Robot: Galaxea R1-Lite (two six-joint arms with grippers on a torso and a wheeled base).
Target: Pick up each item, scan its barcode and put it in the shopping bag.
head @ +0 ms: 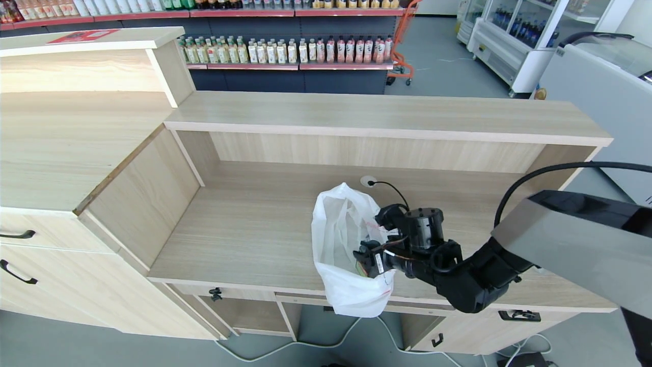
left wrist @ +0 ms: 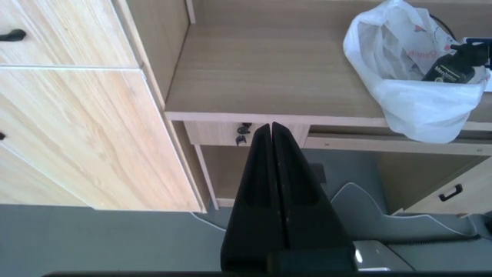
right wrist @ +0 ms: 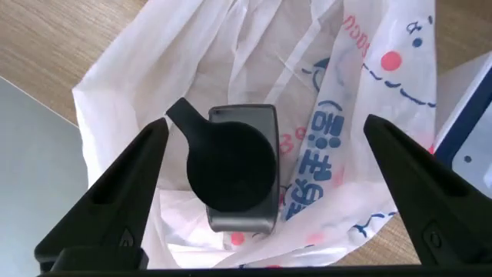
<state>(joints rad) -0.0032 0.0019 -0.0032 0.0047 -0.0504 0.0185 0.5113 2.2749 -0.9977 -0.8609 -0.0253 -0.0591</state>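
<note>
Counter (head: 244, 229) bag (head: 336, 229), bottle (right wrist: 234, 165) below splayed right pincer (right wrist: 265, 127)

Left of the shopping bag (head: 336, 229) the counter (head: 244, 229) gives wide passage; behind it a cable (head: 392, 187) trails (under the overhanging shelf (head: 387, 114)); the right gripper (right wrist: 265, 127) blocks its mouth.

Counter (head: 244, 229): bag (head: 338, 244) at front edge, overhanging it.
Bag: bottle (right wrist: 234, 165) inside.
Right gripper (right wrist: 265, 127): in bag mouth from 4 o'clock, fingers straddling bottle.
Grommet (head: 368, 180): on counter, 12 o'clock of bag.
Ledge (head: 387, 117): above, behind counter.
Drawers (head: 46, 255): 9 o'clock of counter.
Left gripper (left wrist: 270, 131): before counter front, above it.
</note>
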